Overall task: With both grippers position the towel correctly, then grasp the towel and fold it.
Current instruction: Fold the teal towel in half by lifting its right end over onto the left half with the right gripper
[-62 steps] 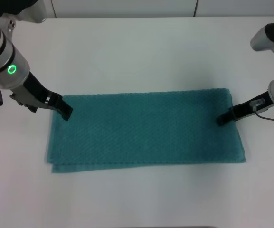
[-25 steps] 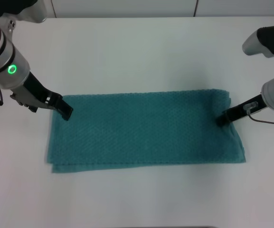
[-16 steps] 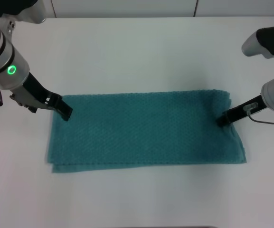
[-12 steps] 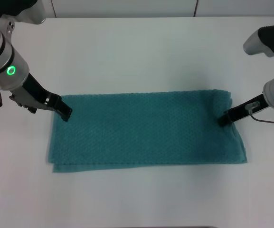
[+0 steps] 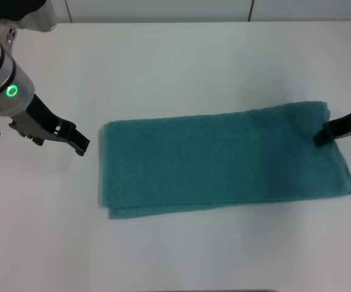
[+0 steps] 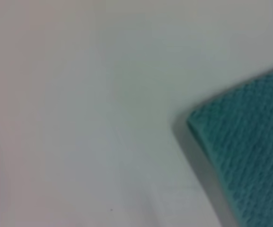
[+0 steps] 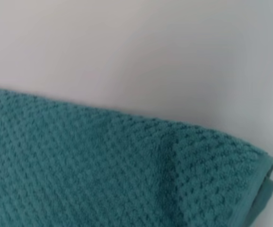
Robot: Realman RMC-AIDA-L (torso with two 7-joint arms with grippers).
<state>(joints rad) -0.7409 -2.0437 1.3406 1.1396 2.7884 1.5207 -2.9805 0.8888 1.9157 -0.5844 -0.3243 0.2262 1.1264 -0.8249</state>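
- I am reading the right gripper [image 5: 320, 139] at the right edge of the head view, its black tip pressing on the towel [image 5: 224, 158] near the far right corner; whether it is clamping the cloth I cannot tell.
- Compared with half a second ago, the towel is lying well further to my right, and the right gripper has gone that way with it.
- The left gripper [image 5: 81, 146] is now standing off the cloth, just beside its left end over bare table; its fingers are wide open, holding nothing.
- The towel is lying flat, teal, waffle-textured, doubled, with a lower layer showing along the near left edge.
- The table [image 5: 175, 67] is plain white; a pale wall is running along its far edge.
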